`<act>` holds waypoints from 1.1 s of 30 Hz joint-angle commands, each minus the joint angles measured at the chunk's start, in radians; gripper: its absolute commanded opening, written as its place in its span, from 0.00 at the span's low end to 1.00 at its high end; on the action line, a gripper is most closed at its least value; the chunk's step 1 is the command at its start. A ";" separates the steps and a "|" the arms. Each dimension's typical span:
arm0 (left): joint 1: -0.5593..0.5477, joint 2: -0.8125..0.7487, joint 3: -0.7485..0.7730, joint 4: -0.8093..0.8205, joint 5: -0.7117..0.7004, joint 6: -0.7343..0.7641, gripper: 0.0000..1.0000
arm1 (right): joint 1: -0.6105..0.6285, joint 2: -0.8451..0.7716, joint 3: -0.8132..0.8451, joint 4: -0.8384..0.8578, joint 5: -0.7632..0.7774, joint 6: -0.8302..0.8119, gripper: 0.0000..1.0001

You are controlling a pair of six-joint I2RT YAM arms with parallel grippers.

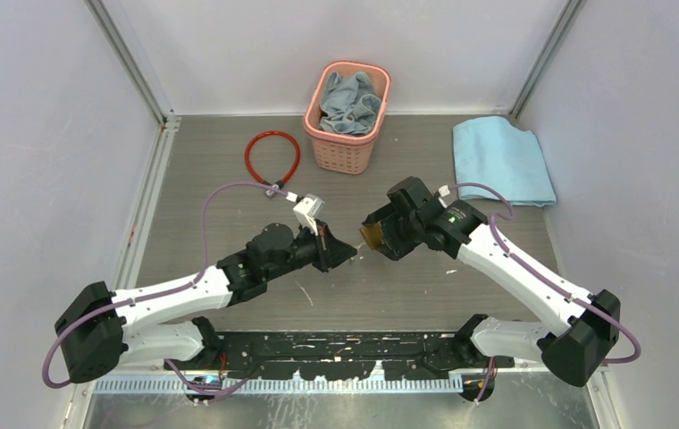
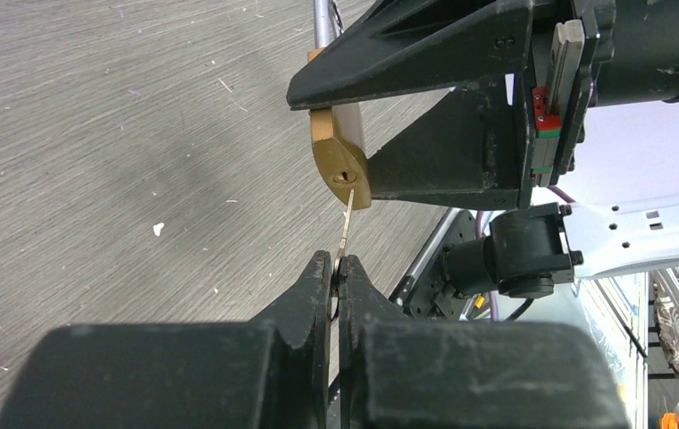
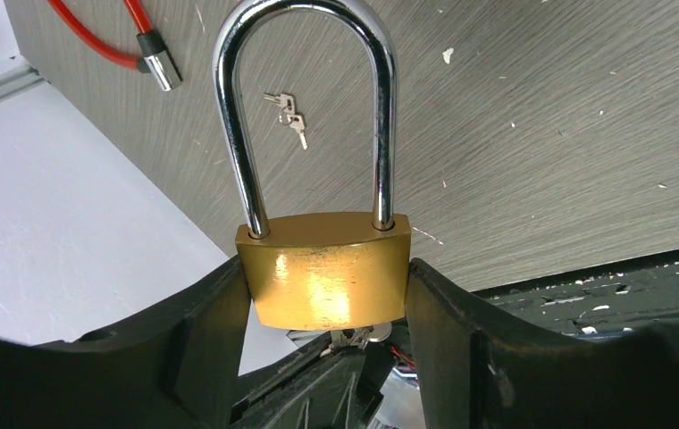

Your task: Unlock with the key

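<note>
Grey tabletop (image 1: 407, 295). Above its middle, right hand (image 3: 327, 290) is clamped on the brass padlock (image 3: 327, 268), keyhole (image 2: 345, 177) facing left. Left hand (image 2: 334, 273) pinched shut on the key (image 2: 347, 223), lengthwise left-right, pointing right. Tip at keyhole, only left wrist cam shows that.

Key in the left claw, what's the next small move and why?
Probably ease the left claw forward along the line of the key. Its tip only meets the keyhole of the padlock clamped in the right claw; most of the blade shows and the shackle is seated, so turning seems premature.
</note>
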 commanded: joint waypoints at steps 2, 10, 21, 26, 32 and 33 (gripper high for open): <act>-0.003 -0.002 -0.001 0.068 -0.022 -0.003 0.00 | 0.010 -0.035 0.050 0.063 0.019 0.016 0.01; -0.003 0.001 -0.001 0.074 -0.032 -0.003 0.00 | 0.016 -0.035 0.044 0.077 0.013 0.012 0.01; -0.003 0.000 -0.002 0.087 -0.030 -0.002 0.00 | 0.019 -0.034 0.034 0.090 0.012 0.009 0.01; -0.003 -0.018 -0.004 0.084 -0.040 -0.002 0.00 | 0.020 -0.037 0.024 0.097 0.013 0.005 0.01; -0.003 -0.025 -0.001 0.069 -0.049 0.004 0.00 | 0.021 -0.043 0.021 0.101 0.012 0.001 0.01; -0.003 -0.025 -0.001 0.071 -0.049 0.004 0.00 | 0.021 -0.043 0.021 0.102 0.012 -0.001 0.01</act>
